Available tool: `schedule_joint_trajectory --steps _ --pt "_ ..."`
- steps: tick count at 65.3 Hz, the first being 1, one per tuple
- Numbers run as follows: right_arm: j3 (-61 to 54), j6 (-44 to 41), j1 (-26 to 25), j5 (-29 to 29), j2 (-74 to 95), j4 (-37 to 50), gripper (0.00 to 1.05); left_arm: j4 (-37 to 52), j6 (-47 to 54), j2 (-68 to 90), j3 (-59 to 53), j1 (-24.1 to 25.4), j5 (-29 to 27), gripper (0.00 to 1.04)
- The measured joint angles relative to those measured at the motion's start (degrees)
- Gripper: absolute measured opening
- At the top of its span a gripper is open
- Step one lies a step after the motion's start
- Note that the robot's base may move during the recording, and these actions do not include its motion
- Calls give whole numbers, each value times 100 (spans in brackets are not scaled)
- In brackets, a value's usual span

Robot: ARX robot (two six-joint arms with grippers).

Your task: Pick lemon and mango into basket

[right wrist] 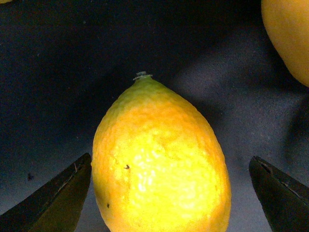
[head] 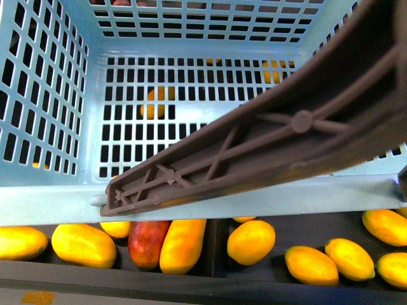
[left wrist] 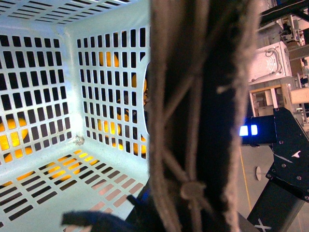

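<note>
Yellow lemon [right wrist: 159, 164] betw. R claw [right wrist: 170, 158] tips, spread, not touching; pick step. Next: close, lift to basket [head: 38, 203]. L claw unclear.

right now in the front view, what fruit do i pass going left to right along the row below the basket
yellow fruit at the edge → plump yellow fruit → red-and-yellow mango → long yellow-orange mango → roundish yellow fruit → small oval fruit; the rest overlap

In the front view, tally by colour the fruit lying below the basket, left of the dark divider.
Yellow fruit: 4
Red fruit: 1
Total: 5
</note>
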Motion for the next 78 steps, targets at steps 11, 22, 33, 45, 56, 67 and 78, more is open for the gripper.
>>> schedule_joint_trajectory --steps 11,22,33,45,56,67,78 --pt "85 -2 26 -15 72 -109 68 0 0 0 0 0 0 5" --pt "35 13 20 -79 15 -103 63 0 -2 0 0 0 0 5" --pt "-522 59 -57 -417 -575 275 62 0 -2 0 0 0 0 5" --pt "-1362 -254 -109 -815 -1928 754 62 0 0 0 -2 0 0 5" --pt "-2363 -997 -70 -1377 -4367 592 62 0 0 0 0 0 2 5" --pt "-2446 -1309 195 -1401 -6841 -278 62 0 0 0 0 0 0 5" --pt "-2302 -1394 977 -933 -7969 -636 62 0 0 0 0 0 2 5"
